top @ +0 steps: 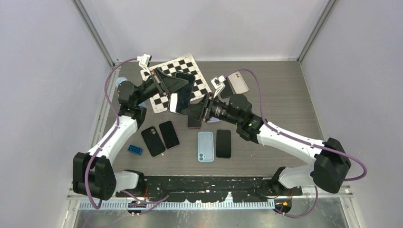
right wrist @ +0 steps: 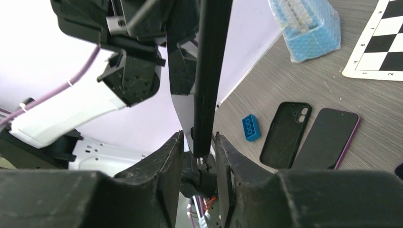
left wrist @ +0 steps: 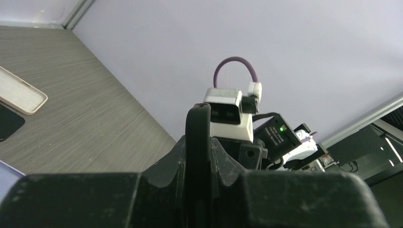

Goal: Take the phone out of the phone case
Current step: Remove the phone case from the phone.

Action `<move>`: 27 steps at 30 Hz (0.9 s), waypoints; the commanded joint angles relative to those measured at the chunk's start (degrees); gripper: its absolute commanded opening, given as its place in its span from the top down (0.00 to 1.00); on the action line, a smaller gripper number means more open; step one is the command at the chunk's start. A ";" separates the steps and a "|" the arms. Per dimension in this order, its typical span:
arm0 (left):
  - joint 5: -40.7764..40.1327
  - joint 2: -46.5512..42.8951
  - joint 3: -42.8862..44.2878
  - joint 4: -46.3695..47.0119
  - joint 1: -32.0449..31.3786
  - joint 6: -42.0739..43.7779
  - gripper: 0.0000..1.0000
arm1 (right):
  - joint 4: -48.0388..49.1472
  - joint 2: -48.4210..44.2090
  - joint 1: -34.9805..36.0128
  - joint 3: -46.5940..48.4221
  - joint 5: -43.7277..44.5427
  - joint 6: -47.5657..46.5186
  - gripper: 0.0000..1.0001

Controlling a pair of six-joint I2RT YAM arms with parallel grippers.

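Both arms meet above the back middle of the surface (top: 290, 95), over the near edge of the checkerboard (top: 203, 78). The phone (top: 180, 92) hangs tilted in the air between them. The left claw (top: 182, 85) is clamped tight on the thin black edge of its far part. The right claw (top: 187, 112) has one finger on each side of the near edge, but I cannot tell if they press it. Below lie a black case (top: 153, 141), a blue case (top: 205, 146) and a brick (top: 134, 150). The left arm is close to the left wall (top: 47, 95). A wide stretch of bare surface shows on the right.
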 commanded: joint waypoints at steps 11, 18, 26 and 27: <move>-1.99 -2.78 -0.42 5.76 -0.89 -3.35 1.00 | 7.43 3.09 -2.47 1.91 -5.81 3.29 0.71; -2.80 -3.66 0.02 2.61 -0.89 -0.08 1.00 | 8.63 3.24 -2.47 0.37 -8.66 3.23 0.58; -3.23 -4.27 0.72 -0.63 -0.89 0.47 1.00 | 8.04 2.82 -2.47 -0.09 -11.96 1.87 0.61; -3.36 -4.29 0.72 -1.02 -0.93 0.26 1.00 | 8.04 3.08 -2.47 -0.01 -12.16 1.70 0.62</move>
